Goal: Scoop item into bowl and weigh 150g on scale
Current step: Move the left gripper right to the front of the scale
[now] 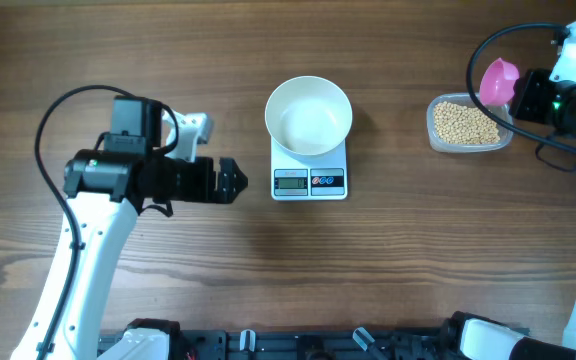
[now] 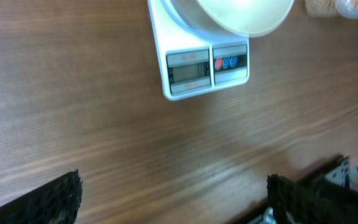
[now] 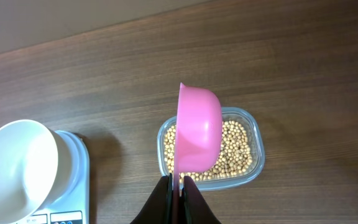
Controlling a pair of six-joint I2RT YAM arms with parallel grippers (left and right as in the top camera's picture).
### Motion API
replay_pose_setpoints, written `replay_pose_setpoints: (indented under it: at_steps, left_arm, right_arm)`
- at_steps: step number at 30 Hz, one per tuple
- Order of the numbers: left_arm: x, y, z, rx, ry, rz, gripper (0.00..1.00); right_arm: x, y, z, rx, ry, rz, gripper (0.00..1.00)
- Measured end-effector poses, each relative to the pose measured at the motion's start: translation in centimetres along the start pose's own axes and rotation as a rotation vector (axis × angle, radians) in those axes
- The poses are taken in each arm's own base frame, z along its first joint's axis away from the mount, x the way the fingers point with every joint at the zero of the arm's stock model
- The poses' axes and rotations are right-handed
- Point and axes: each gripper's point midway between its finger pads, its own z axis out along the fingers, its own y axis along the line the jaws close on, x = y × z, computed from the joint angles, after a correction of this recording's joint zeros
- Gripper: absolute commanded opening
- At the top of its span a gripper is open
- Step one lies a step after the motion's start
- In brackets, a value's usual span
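A white bowl (image 1: 309, 116) stands on the small white scale (image 1: 309, 183) at the table's middle, with nothing in it. Tan beans (image 1: 467, 124) fill a clear plastic tub (image 1: 434, 132) at the right. My right gripper (image 3: 178, 185) is shut on the handle of a pink scoop (image 3: 197, 134), which hangs on its side above the tub's beans (image 3: 238, 152). In the overhead view the pink scoop (image 1: 497, 81) hangs over the tub's far right corner. My left gripper (image 1: 236, 182) is open, left of the scale, holding nothing; its fingers (image 2: 55, 199) frame bare wood below the scale (image 2: 199, 65).
The table is brown wood. A black rail (image 1: 298, 345) with clamps runs along the near edge, and black cables (image 1: 58, 130) loop from both arms. The tub (image 3: 253, 134) lies about a scale's width from the scale's right side (image 3: 73, 168).
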Motion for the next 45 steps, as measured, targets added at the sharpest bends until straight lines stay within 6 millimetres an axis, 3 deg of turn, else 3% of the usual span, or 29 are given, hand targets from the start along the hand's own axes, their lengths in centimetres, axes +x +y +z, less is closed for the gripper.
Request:
replay_pose_setpoints:
  at_steps: [8,13,22,45]
  left_arm:
    - [1.7,-2.4,0.2,-0.027,0.039,0.054,1.00]
    - [1.4,-2.3,-1.1,-0.067,-0.027,0.052,1.00]
    - [-1.2,-4.4,0.2,-0.029,-0.145,0.088,1.00]
    - [-2.7,-4.0,2.1,-0.030,-0.154,0.068,1.00]
  right_arm:
    - [0.0,0.0,0.0,0.000,0.000,0.000,0.04]
    - [0.0,0.0,0.0,0.000,0.000,0.000,0.04]
    - [0.0,0.0,0.0,0.000,0.000,0.000,0.04]
    - [0.0,0.0,0.0,0.000,0.000,0.000,0.04]
